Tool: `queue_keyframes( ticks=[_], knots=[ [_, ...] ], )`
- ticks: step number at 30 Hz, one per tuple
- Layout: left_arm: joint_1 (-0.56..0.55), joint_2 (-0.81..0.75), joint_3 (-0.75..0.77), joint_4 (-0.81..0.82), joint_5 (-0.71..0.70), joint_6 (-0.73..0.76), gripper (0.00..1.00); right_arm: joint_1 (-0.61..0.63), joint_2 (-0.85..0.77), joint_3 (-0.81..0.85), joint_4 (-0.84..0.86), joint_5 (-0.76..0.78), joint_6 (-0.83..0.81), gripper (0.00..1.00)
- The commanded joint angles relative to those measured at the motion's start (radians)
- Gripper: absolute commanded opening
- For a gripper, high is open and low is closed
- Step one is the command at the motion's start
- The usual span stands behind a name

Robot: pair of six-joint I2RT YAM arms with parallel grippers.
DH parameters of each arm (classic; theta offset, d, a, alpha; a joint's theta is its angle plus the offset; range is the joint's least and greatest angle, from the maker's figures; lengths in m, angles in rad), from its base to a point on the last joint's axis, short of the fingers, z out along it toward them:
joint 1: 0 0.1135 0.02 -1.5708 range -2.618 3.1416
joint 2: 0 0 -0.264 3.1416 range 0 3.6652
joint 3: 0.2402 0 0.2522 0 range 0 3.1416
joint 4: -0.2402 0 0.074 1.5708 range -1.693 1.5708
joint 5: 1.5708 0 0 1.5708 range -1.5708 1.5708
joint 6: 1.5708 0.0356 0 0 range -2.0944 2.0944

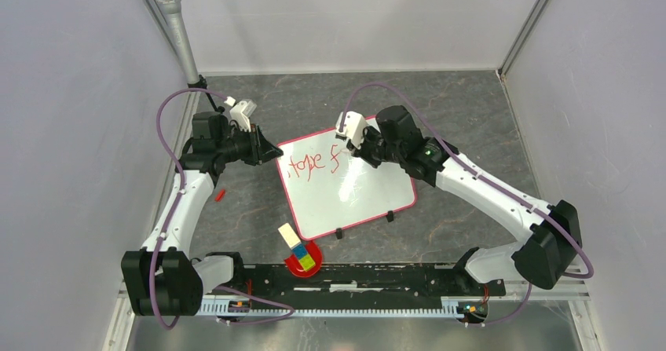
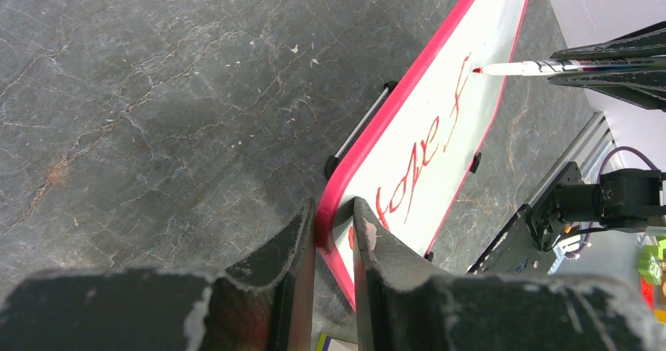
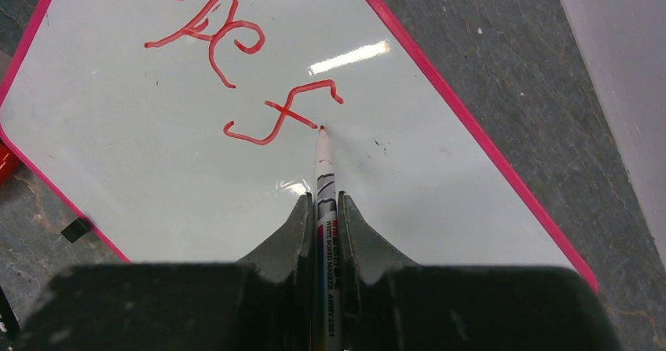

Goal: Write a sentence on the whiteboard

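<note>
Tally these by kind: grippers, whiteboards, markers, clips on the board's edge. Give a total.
grippers: 2 (left gripper, right gripper)
whiteboard: 1
marker: 1
clips: 2
total: 6

I see bright, even overhead light: 1 glare streak on the whiteboard [image 3: 196, 186], soft shadows, blurred foreground in the 2 wrist views.

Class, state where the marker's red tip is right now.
In the right wrist view the marker, clamped in the right tool, has its tip on the whiteboard just right of the red letter f.
</note>
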Motion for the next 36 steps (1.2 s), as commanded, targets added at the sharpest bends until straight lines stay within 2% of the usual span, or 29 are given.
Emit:
queue_keyframes(
  ticks=[1,14,36],
  knots=[
    [-0.002,-0.006,-0.008,-0.037,-0.015,0.048,0.03,-0.008,0.006,0.008,0.031,0.009,-0.011,0.0],
    [-0.002,0.0,-0.005,-0.037,-0.014,0.044,0.03,-0.033,-0.023,-0.026,0.022,0.029,-0.016,0.0],
    [-0.002,-0.002,-0.007,-0.035,-0.013,0.044,0.02,-0.027,-0.047,-0.088,0.008,-0.053,0.02,0.0]
  ],
)
